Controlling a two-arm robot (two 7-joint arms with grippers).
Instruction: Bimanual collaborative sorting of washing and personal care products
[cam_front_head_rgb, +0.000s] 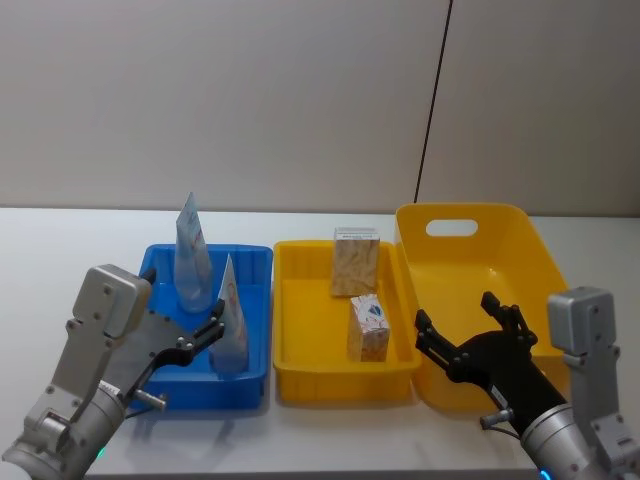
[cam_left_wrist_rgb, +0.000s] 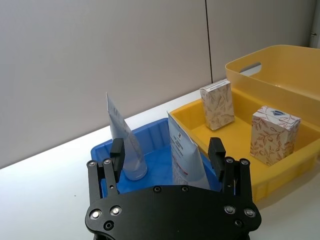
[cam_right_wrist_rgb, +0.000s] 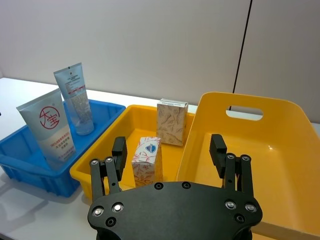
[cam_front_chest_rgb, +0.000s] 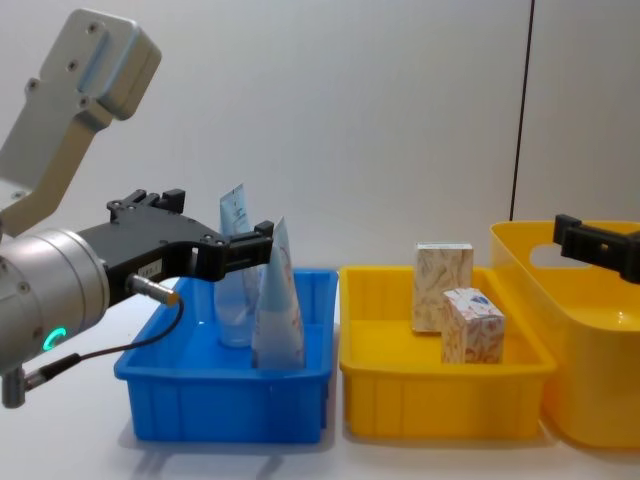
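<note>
Left claw (cam_left_wrist_rgb: 167, 150) released at front tube (cam_front_head_rgb: 231, 335) in blue bin (cam_front_head_rgb: 258, 300), rear tube (cam_front_head_rgb: 192, 250) behind, right claw (cam_right_wrist_rgb: 168, 145) released over big yellow bin (cam_front_head_rgb: 520, 215), cartons (cam_front_head_rgb: 368, 328) between.

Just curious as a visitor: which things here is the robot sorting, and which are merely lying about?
Job: near tube, far tube, in the blue bin; near carton, far carton, in the small yellow tray; left gripper, right gripper.
Lying about: large yellow bin, table.

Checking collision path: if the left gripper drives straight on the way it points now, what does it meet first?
Likely the nearer tube standing in the blue bin: it sits just ahead, in line with the gap of the open left gripper. Depth unclear.
</note>
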